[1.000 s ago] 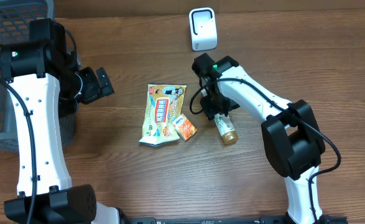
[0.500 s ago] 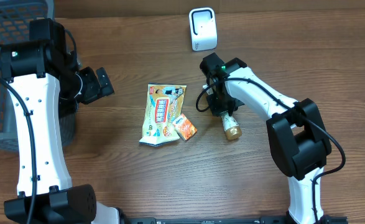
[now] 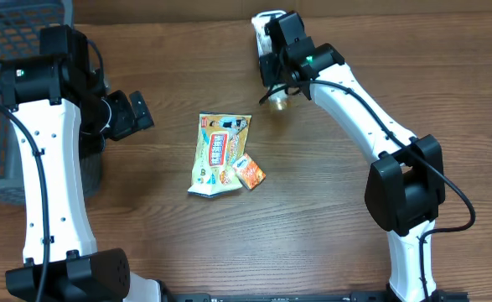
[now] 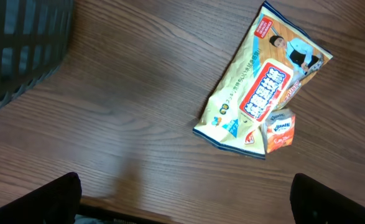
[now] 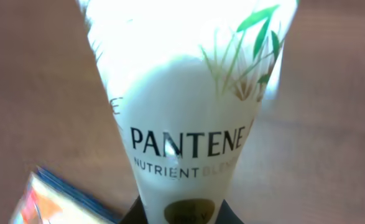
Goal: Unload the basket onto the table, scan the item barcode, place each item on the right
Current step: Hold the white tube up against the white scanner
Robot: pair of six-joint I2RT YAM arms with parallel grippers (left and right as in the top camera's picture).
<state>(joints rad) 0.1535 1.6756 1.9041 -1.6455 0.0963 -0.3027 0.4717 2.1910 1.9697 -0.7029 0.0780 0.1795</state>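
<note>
Overhead view shows the right gripper (image 3: 276, 85) raised at the far side of the table (image 3: 447, 101), clamped narrow on a shampoo bottle (image 3: 279, 102) whose gold cap end shows just below the fingers; the bottle is off the wood and sits just beside the white scanner (image 3: 265, 42), which the arm partly hides. I judge it is held there to bring its label before the scanner's window, which is the step in hand. In the right wrist view the bottle (image 5: 182, 124) is gripped near the cap, body pointing up towards the camera with the brand side towards it; no barcode is visible in any view, so I cannot confirm which face meets the scanner, and a turn of the wrist may be needed. The left gripper (image 3: 135, 113) hangs wide open and empty, well apart from the bottle, near the dark basket (image 3: 2, 84); I read this as waiting. A snack packet (image 3: 220, 151) and a small orange box (image 3: 250, 172), touching each other, lie mid-table.
</note>
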